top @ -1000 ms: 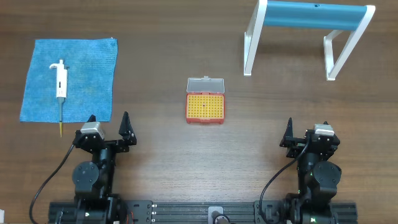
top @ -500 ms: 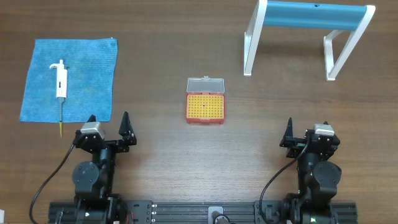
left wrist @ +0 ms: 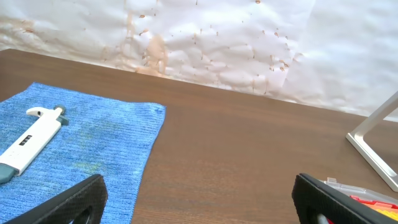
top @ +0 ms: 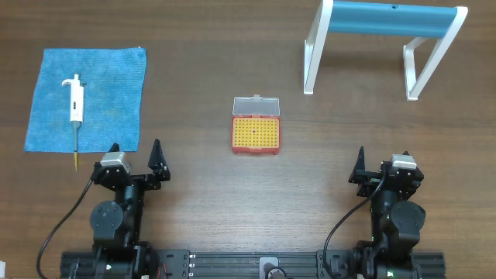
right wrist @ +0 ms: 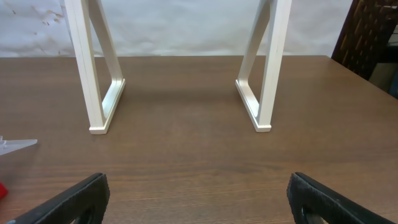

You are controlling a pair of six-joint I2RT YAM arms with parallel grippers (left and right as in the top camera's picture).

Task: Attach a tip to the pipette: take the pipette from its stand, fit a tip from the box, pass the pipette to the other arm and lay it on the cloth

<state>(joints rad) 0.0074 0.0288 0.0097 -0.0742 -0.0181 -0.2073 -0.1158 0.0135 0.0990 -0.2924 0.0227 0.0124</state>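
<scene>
Still, pipette [top: 75,101] flat on cloth [top: 116,93].

Lab bench [top: 232,209] — pipette [top: 75,101], tip box [top: 256,133], pipette stand [top: 387,19].

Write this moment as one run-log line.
pipette: tipped, on cloth | tip box: open | left gripper: open | right gripper: open

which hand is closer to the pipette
The left hand, next to the blue cloth where the pipette lies; the right hand sits far across the table.
</scene>
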